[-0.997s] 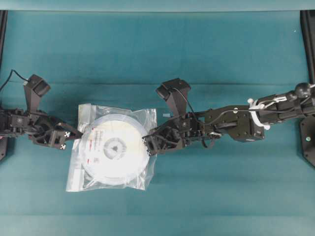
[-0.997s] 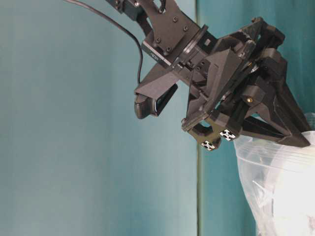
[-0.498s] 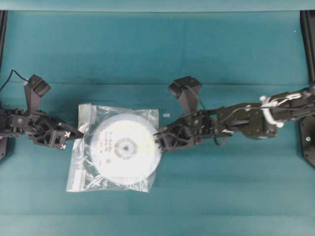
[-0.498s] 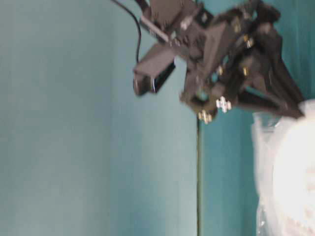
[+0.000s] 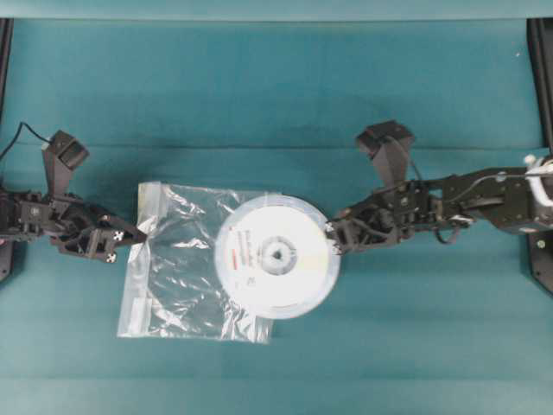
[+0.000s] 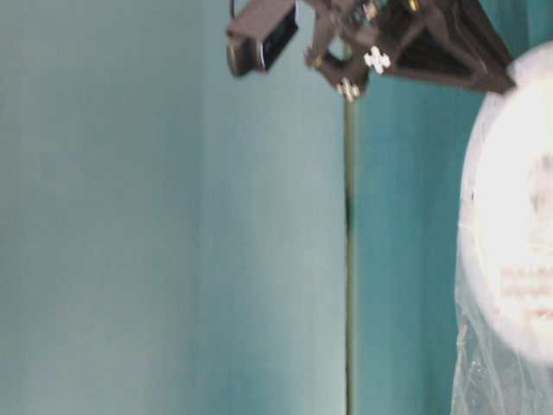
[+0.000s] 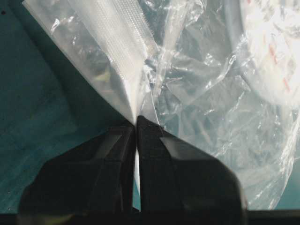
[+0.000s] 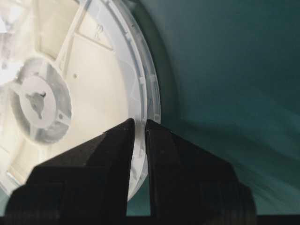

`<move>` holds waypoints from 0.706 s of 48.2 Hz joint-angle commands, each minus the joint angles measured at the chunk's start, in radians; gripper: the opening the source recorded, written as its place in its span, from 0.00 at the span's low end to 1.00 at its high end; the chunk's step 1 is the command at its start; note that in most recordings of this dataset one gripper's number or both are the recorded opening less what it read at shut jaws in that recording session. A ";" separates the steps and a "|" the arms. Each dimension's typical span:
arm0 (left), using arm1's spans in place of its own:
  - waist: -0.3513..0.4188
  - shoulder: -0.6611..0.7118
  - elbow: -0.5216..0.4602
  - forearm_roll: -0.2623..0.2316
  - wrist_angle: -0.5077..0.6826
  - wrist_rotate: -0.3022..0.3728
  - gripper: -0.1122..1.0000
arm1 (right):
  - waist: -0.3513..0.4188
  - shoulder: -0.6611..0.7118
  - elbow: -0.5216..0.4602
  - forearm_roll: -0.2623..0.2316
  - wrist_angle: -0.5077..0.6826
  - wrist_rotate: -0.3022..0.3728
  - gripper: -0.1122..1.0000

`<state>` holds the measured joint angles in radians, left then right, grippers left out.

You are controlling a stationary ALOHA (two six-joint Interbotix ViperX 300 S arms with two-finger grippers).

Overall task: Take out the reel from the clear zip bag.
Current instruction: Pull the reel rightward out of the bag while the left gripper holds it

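The white reel [image 5: 276, 257] with a grey hub and a red-marked label lies half out of the clear zip bag [image 5: 177, 268], past its right edge. My right gripper [image 5: 329, 239] is shut on the reel's right rim; the rim [image 8: 149, 93] shows between its closed jaws in the right wrist view. My left gripper [image 5: 138, 234] is shut on the bag's left edge; the pinched film and zip strip [image 7: 126, 47] show in the left wrist view. The reel [image 6: 518, 225] and bag [image 6: 492, 380] show blurred at the right of the table-level view.
The teal table [image 5: 276, 95] lies all around. Black frame posts stand at the far left [image 5: 4, 52] and far right [image 5: 540, 60] edges.
My right gripper has pulled the reel to the right, from fully inside the bag to about half out. The left gripper has stayed in place holding the bag.
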<state>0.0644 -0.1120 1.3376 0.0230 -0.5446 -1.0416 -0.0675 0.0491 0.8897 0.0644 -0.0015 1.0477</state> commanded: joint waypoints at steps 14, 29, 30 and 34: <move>0.002 -0.002 -0.025 0.003 -0.003 -0.002 0.11 | -0.005 -0.114 0.100 0.000 0.008 0.009 0.19; 0.002 0.002 -0.032 0.003 -0.003 -0.002 0.11 | -0.005 -0.227 0.190 0.002 0.054 0.011 0.14; 0.002 0.002 -0.032 0.003 -0.003 -0.002 0.11 | -0.005 -0.236 0.196 0.002 0.058 0.011 0.14; 0.002 0.002 -0.034 0.000 -0.002 -0.002 0.11 | -0.005 -0.275 0.219 0.002 0.077 0.011 0.14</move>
<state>0.0644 -0.1074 1.3146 0.0230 -0.5430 -1.0416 -0.0706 -0.1871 1.0968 0.0629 0.0629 1.0492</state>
